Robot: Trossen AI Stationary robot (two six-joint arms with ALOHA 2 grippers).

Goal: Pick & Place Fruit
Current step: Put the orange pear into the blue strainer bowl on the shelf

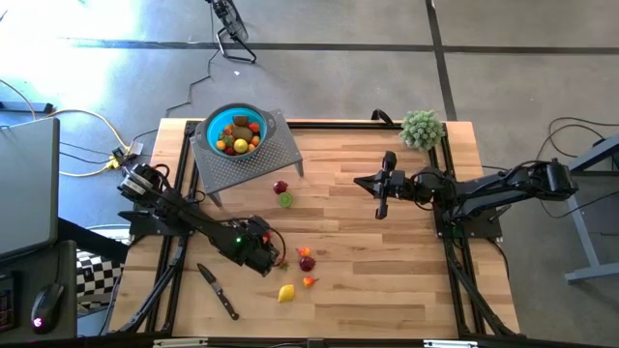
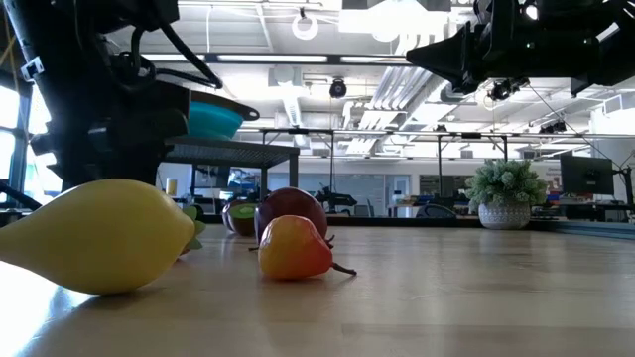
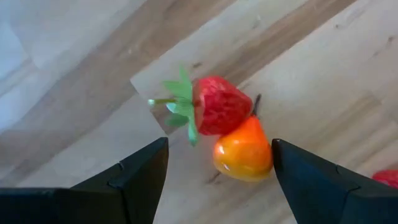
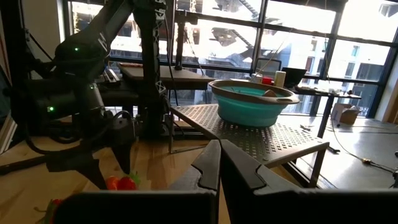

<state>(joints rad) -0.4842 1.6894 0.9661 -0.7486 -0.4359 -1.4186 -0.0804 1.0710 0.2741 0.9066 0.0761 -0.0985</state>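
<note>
Several small fruits lie loose on the wooden table: a red strawberry (image 3: 221, 112) touching an orange fruit (image 3: 244, 154), a maroon fruit (image 1: 307, 263), another orange one (image 1: 309, 281), a yellow lemon (image 1: 286, 293), plus a maroon (image 1: 280, 188) and a lime green fruit (image 1: 285, 200) farther back. More fruit fills the teal bowl (image 1: 235, 130). My left gripper (image 3: 217, 183) is open, slanting down just over the strawberry and the orange fruit, its fingers on either side, the right one right up against the orange fruit. My right gripper (image 1: 372, 184) is shut and raised at mid-right.
The bowl stands on a grey perforated stand (image 1: 253, 159) at the far left. A black-handled knife (image 1: 218, 290) lies near the front left. A fuzzy green plant ball (image 1: 422, 128) sits at the far right. Bare wood stretches across the table's middle and front right.
</note>
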